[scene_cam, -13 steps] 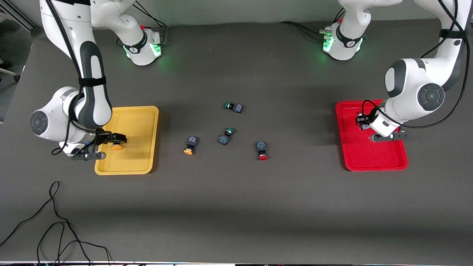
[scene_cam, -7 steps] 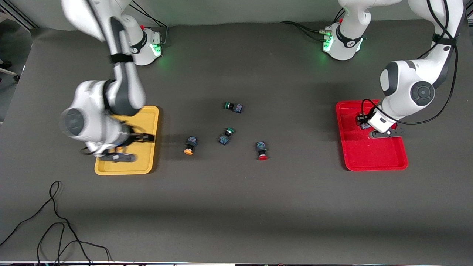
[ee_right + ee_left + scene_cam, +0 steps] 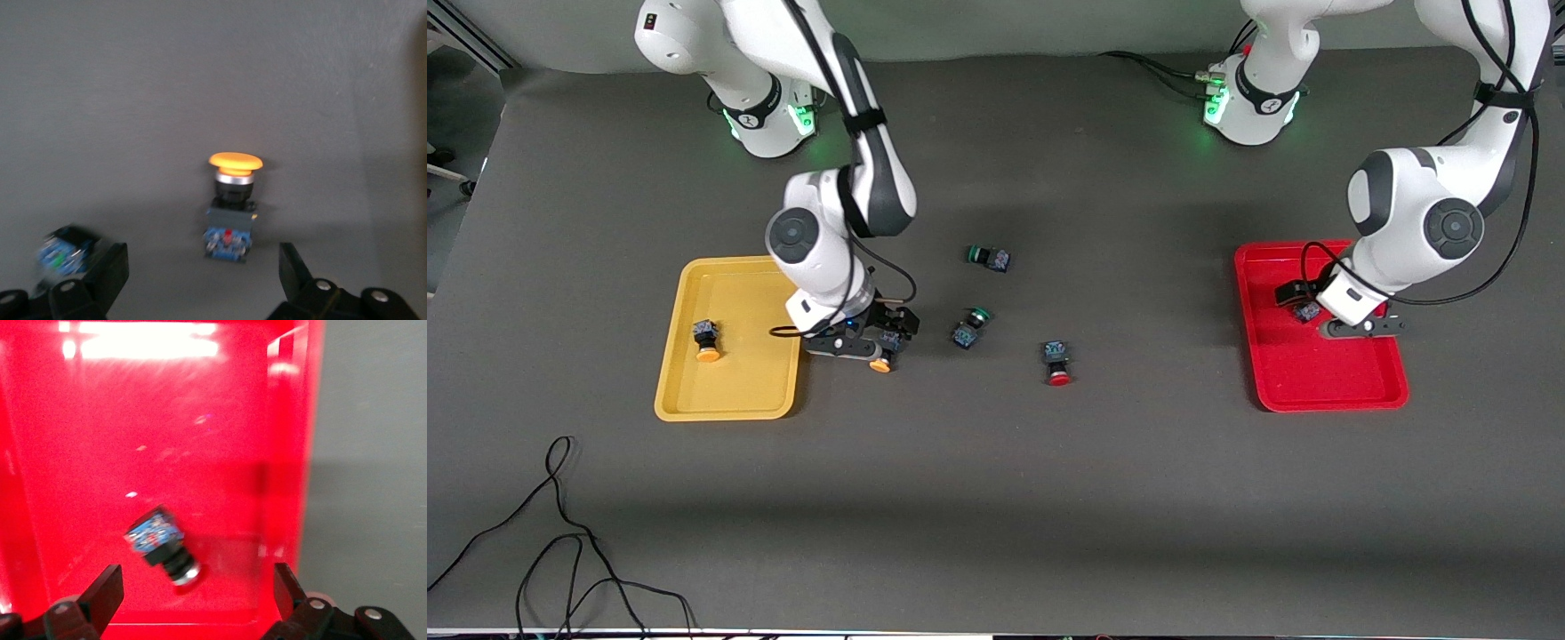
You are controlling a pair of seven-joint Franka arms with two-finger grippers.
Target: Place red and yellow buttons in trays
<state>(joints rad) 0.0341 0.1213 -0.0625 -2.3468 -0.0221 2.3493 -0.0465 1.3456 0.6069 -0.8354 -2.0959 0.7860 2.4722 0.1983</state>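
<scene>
My right gripper (image 3: 869,336) is open, low over a yellow button (image 3: 882,358) that lies on the table beside the yellow tray (image 3: 734,400). In the right wrist view that button (image 3: 233,200) lies just ahead of my open right gripper (image 3: 200,283). Another yellow button (image 3: 706,343) lies in the yellow tray. My left gripper (image 3: 1325,311) is open over the red tray (image 3: 1325,391), above a button (image 3: 162,543) lying on its side in it; its cap colour is unclear. That button barely shows in the front view (image 3: 1307,311). A red button (image 3: 1058,364) lies mid-table.
Two green-capped buttons lie mid-table: one (image 3: 969,327) between the yellow and red buttons, one (image 3: 988,257) farther from the front camera. The first shows blurred by my right gripper's finger (image 3: 63,253). A black cable (image 3: 560,533) lies near the table's front edge.
My right arm left a yellow button in the yellow tray and swung out to the yellow button on the table. My left gripper stayed over the red tray, shifting only slightly.
</scene>
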